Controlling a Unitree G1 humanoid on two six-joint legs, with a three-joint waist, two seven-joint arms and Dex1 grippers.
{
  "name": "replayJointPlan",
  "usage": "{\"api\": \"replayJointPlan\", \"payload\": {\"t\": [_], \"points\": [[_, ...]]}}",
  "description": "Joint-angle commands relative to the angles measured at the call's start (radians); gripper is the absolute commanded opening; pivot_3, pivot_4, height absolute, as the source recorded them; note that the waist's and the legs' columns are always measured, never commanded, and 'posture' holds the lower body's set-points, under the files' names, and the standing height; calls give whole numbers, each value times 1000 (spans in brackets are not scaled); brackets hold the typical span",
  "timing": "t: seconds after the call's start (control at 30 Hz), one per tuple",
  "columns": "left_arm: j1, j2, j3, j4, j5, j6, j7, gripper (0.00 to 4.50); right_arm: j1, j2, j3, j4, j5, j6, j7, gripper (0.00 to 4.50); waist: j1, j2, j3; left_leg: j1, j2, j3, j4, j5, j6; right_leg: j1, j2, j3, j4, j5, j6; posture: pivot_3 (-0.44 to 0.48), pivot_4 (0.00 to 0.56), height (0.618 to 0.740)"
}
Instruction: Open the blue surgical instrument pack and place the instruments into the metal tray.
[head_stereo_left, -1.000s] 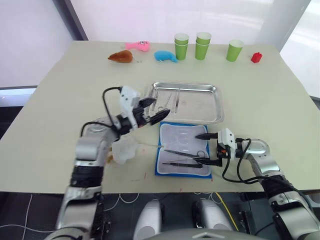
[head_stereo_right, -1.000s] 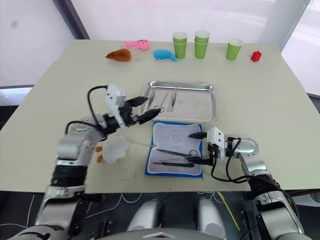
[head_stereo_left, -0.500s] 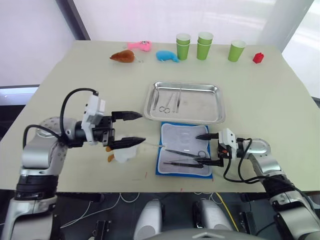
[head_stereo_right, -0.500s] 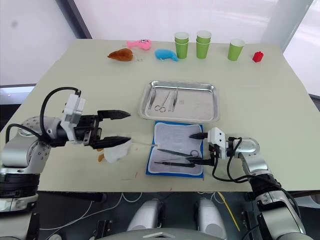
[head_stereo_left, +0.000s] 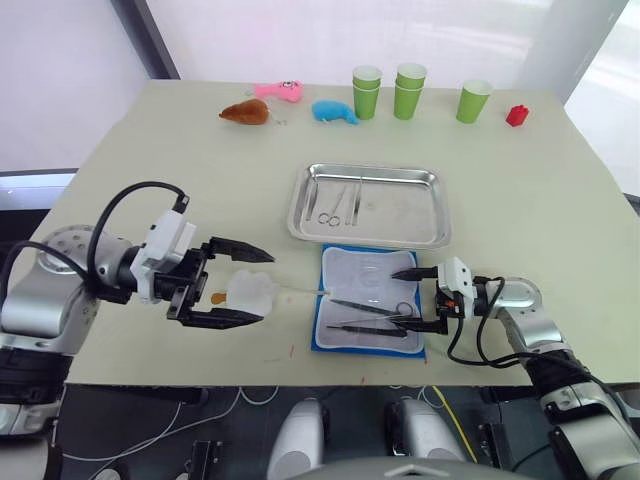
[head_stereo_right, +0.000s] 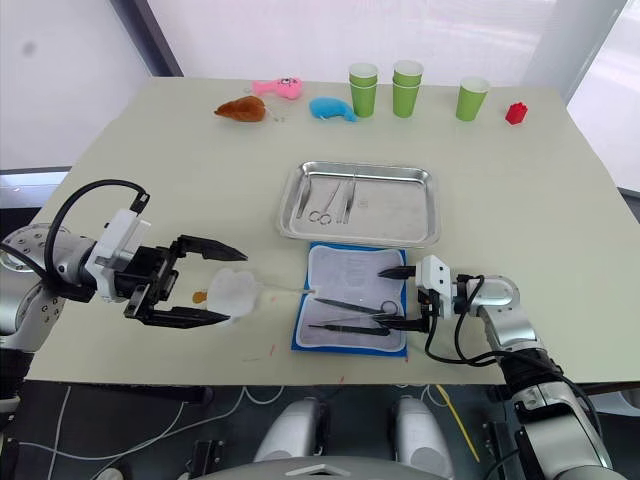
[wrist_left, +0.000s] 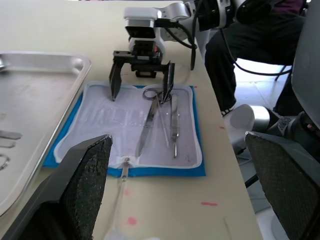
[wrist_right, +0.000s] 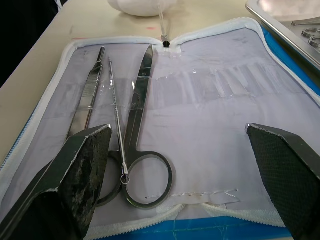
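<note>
The blue surgical instrument pack (head_stereo_left: 365, 300) lies open on the table just in front of the metal tray (head_stereo_left: 420, 208), pale lining up. Scissors (wrist_right: 141, 125), a scalpel handle and a thin probe (wrist_right: 115, 120) rest on the lining. A few more instruments (head_stereo_left: 337, 204) lie in the tray's left half. My right gripper (head_stereo_left: 392, 297) is open, low over the pack's right side, with the scissor rings between its fingers (wrist_right: 75, 185). My left gripper (head_stereo_left: 267, 287) is open left of the pack, its fingers (wrist_left: 82, 180) on either side of a white crumpled lump (head_stereo_left: 248, 292).
A thin clear strand runs from the lump to the pack's zipper (wrist_right: 164, 44). A small orange bit (head_stereo_left: 217, 297) lies by the lump. Along the far edge stand green cups (head_stereo_left: 405, 90), a red block (head_stereo_left: 514, 115), and blue (head_stereo_left: 332, 112), pink (head_stereo_left: 278, 92) and brown (head_stereo_left: 243, 112) toys.
My left arm pulled back from the tray's left edge, swung left and rose a little; its open fingers now flank the white lump. The right gripper and the pack stayed put.
</note>
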Motion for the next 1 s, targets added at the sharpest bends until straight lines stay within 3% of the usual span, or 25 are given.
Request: {"api": "replayJointPlan", "payload": {"t": [0.03, 0.13, 0.6, 1.0], "points": [[1, -20, -4, -19, -5, -27, -52, 4484, 51, -17, 38, 50, -32, 48, 12, 4500, 0, 0, 0, 0, 0, 0, 0, 0, 0, 0, 0, 0, 0, 0, 0, 0, 150, 740], [3, -68, -19, -33, 35, -41, -41, 4484, 48, -20, 38, 48, -32, 50, 13, 4500, 1, 0, 0, 0, 0, 1, 0, 0, 0, 0, 0, 0, 0, 0, 0, 0, 150, 740], [8, -322, -172, -68, 292, -29, 232, 4484, 51, -22, 43, 37, -33, 58, 7, 4500, 2, 0, 0, -1, -2, 0, 0, 0, 0, 0, 0, 0, 0, 2, 3, 0, 150, 740], [3, -444, -276, 50, 418, -120, 253, 4484, 57, -27, 37, 28, -31, 61, -4, 4500, 3, 0, 0, -1, -2, 0, 1, 0, 0, 0, 0, -1, 1, 2, 3, 0, 150, 740]]}}
